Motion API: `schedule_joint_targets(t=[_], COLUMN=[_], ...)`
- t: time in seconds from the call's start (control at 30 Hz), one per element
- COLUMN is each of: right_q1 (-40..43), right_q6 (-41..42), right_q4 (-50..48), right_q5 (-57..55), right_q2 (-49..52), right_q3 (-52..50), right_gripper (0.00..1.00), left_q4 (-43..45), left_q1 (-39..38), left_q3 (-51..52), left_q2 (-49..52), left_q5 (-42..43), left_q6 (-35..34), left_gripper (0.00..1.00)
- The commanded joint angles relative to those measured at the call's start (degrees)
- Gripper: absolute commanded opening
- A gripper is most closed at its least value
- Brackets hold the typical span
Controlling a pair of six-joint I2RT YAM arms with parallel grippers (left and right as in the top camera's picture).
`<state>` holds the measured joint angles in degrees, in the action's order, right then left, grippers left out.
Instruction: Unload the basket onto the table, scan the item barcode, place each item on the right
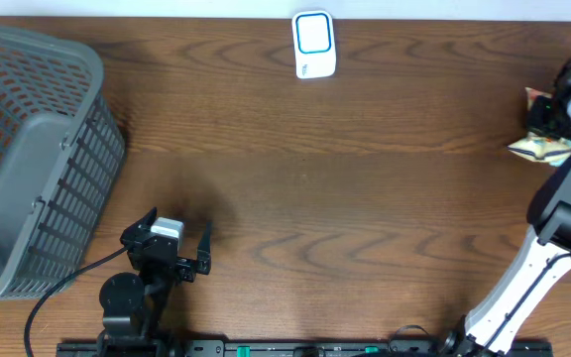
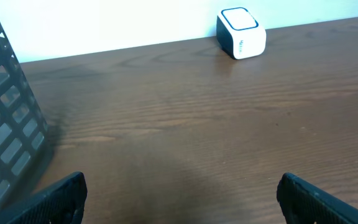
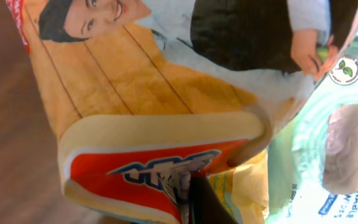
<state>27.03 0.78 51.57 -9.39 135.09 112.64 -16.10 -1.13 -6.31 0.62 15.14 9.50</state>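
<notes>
Most of the wood-grain worktop (image 1: 345,198) is bare brown surface through the middle of the overhead frame, so that's where all the open room is. The clutter sits at the edges.

A grey plastic basket (image 1: 28,149) with slotted lattice walls fills the left side and runs off the left edge. A small white barcode scanner (image 1: 314,45), a rounded box with a blue outline on its face, stands at the top centre, right by the back edge of the worktop.

The left gripper (image 1: 173,236) is raised above the worktop at the lower left, near the front edge and just right of the basket. Its jaws are spread wide with nothing between them. Its wrist view looks out across bare wood to the scanner in the upper right.

The snack packet (image 1: 541,149) is way over at the right edge of the overhead frame, under the white and black right arm (image 1: 563,213). Up close it's glossy crinkled film, orange-yellow with a printed face and a red panel with blue lettering. The right gripper (image 3: 197,199) has its jaws pressed together, pinching a fold of it at the bottom of the wrist frame. A pale green packet (image 3: 328,155) lies touching it on the right.
</notes>
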Motion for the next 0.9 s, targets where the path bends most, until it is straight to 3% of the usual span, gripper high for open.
schedule_joint_targets(t=[0.0, 0.1, 0.13, 0.2, 0.23, 0.47, 0.67, 0.87], right_q1=[0.8, 1.2, 1.2, 1.1, 1.0, -0.3, -4.8, -8.5], right_q6=[1.6, 5.5, 6.1, 6.1, 6.1, 12.3, 12.4, 12.3], right_q4=[1.7, 4.2, 4.9, 5.6, 5.6, 7.3, 10.0, 16.7], right_q5=[-1.4, -1.2, -0.3, 3.5, 5.7, 12.6, 23.3, 24.3], right_q2=[0.4, -2.1, -3.3, -7.0, -9.2, -27.7, -43.6, -56.5], right_q3=[3.2, 6.1, 6.7, 7.7, 7.7, 7.7, 7.7, 7.7], right_gripper=[0.01, 0.03, 0.21, 0.78, 0.99, 0.99, 0.99, 0.99], left_q4=[-1.2, -1.2, -1.2, -1.2, -1.2, -1.2, -1.2, -1.2], left_q1=[0.3, 0.3, 0.3, 0.3, 0.3, 0.3, 0.3, 0.3], left_q3=[0.9, 0.9, 0.9, 0.9, 0.9, 0.9, 0.9, 0.9], left_q2=[-0.3, -0.3, -0.3, -0.3, -0.3, -0.3, -0.3, -0.3], left_q5=[0.7, 0.7, 0.7, 0.7, 0.7, 0.7, 0.7, 0.7], left_q6=[1.0, 1.0, 1.0, 1.0, 1.0, 1.0, 1.0, 1.0], left_gripper=[0.98, 0.98, 0.98, 0.98, 0.98, 0.98, 0.98, 0.98])
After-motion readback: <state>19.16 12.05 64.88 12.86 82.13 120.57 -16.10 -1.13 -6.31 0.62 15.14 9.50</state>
